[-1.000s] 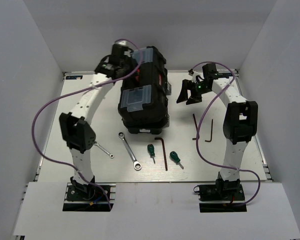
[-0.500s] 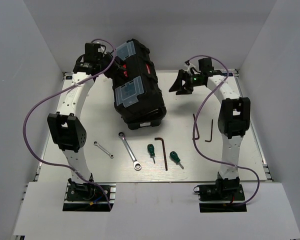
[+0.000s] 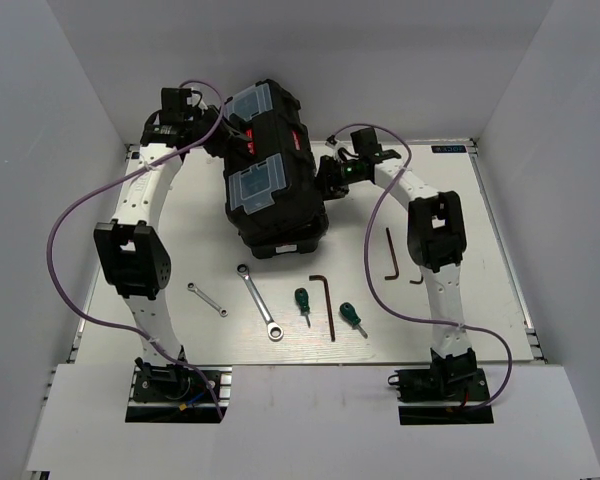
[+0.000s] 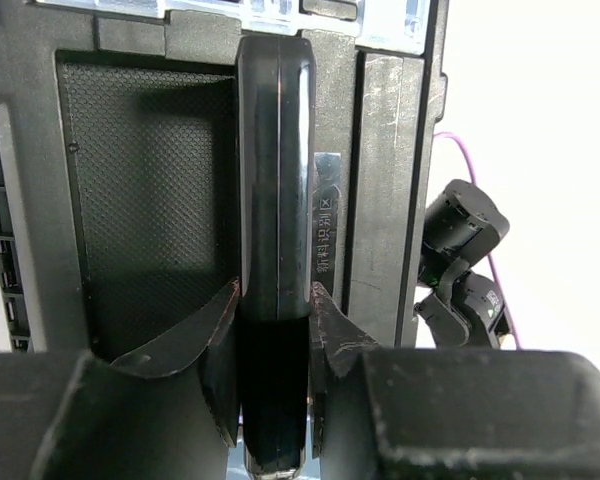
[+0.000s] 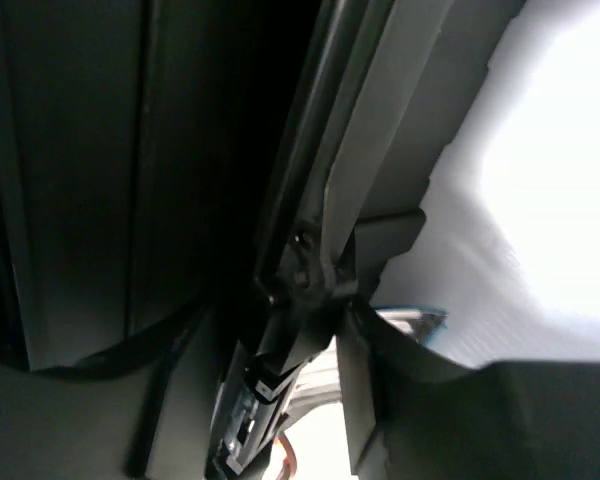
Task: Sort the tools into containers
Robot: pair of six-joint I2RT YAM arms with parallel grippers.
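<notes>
The black toolbox (image 3: pixel 280 215) stands skewed at the back centre, with two clear-lidded bins (image 3: pixel 257 183) on its lid. My left gripper (image 3: pixel 225 135) is shut on its black, red-marked handle (image 4: pixel 277 150), with a finger on each side in the left wrist view (image 4: pixel 275 300). My right gripper (image 3: pixel 330 178) is open against the box's right side, and a latch-like edge of the toolbox (image 5: pixel 80 150) sits between its jaws (image 5: pixel 280 310). On the table lie a long wrench (image 3: pixel 259 300), a short wrench (image 3: pixel 207 299), two green screwdrivers (image 3: pixel 302 301) (image 3: pixel 352 318) and hex keys (image 3: pixel 326 305) (image 3: pixel 390 252).
The right arm's forearm (image 3: pixel 432 225) crosses over the third hex key and mostly hides it. White walls close in the table at the back and both sides. Purple cables loop off both arms. The tools lie between the toolbox and the near edge.
The left gripper has pulled the toolbox left and turned it askew. The right gripper has swung left from open air to the toolbox's right side.
</notes>
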